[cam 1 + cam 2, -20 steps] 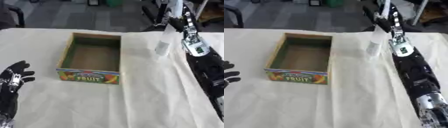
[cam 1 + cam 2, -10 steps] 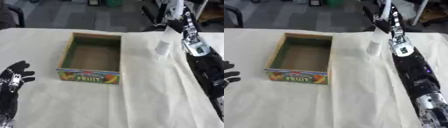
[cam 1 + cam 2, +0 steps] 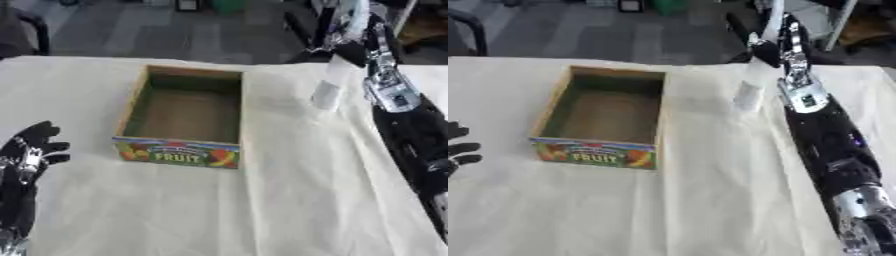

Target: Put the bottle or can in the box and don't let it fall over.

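A pale, clear bottle (image 3: 330, 84) stands slightly tilted on the cloth to the right of the box, its bottom near the table. My right hand (image 3: 353, 50) is at the bottle's top, with dark fingers curled round its upper part. The cardboard box (image 3: 140, 97) with a colourful "FRUIT" front is open at the top and holds nothing. It sits left of the bottle, a short gap away. My left hand (image 3: 31, 150) rests open at the lower left, fingers pointing right, away from everything.
A cream cloth (image 3: 289, 200) covers the table. My right forearm (image 3: 824, 140) stretches along the right side from the lower right corner to the bottle. Chairs and stands sit on the floor beyond the far edge.
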Robot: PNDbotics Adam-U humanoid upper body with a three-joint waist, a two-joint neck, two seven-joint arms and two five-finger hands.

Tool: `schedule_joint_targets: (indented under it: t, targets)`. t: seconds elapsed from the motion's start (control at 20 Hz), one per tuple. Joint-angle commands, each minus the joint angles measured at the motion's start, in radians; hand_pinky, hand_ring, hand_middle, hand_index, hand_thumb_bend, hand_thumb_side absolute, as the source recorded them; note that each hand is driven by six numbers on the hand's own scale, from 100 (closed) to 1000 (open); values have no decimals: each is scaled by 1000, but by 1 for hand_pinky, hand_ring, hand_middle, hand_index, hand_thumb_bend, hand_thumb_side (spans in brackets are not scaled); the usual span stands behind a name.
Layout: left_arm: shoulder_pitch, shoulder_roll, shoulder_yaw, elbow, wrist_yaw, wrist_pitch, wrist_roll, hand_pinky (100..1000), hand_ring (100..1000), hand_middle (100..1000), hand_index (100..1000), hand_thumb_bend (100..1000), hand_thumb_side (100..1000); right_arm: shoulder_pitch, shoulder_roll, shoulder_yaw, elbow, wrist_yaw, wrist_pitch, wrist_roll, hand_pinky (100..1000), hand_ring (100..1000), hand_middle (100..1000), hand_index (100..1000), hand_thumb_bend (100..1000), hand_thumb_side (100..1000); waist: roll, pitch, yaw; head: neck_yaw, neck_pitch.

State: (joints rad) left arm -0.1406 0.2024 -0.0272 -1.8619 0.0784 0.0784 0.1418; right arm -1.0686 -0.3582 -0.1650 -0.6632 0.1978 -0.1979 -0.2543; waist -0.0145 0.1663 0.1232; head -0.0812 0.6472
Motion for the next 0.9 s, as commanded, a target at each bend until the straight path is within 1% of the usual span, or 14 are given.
schedule_joint_targets:
  t: [0.05, 0.2, 0.3, 0.6, 0.9]
  targets:
    - [-10, 13, 3, -23, 2, -2, 1, 658, 663, 710, 792, 484, 686, -18, -31, -7, -11, -16, 3, -33, 664, 622, 429, 608, 100, 100, 3, -13, 0, 1, -10]
    - [-11, 13, 3, -23, 1, -2, 2, 658, 663, 709, 792, 485, 686, -19, -31, -6, -12, -33, 4, -58, 649, 589, 381, 509, 100, 100, 2, -13, 0, 2, -10]
    - [-11, 13, 3, -23, 1, -2, 2, 658, 662, 709, 792, 486, 686, -20, -32, -4, -12, -41, 5, -66, 642, 578, 365, 481, 100, 100, 2, -13, 0, 2, -10]
    - [-10, 13, 3, -22, 1, -2, 3, 658, 662, 708, 792, 486, 686, -22, -32, -2, -15, -58, 8, -82, 626, 559, 333, 451, 100, 100, 1, -15, 2, 2, -11]
    - [-9, 13, 4, -21, 1, -2, 4, 658, 661, 707, 792, 488, 686, -28, -33, 4, -33, -70, 6, -73, 614, 547, 317, 444, 100, 100, -1, -19, 1, 6, -10]
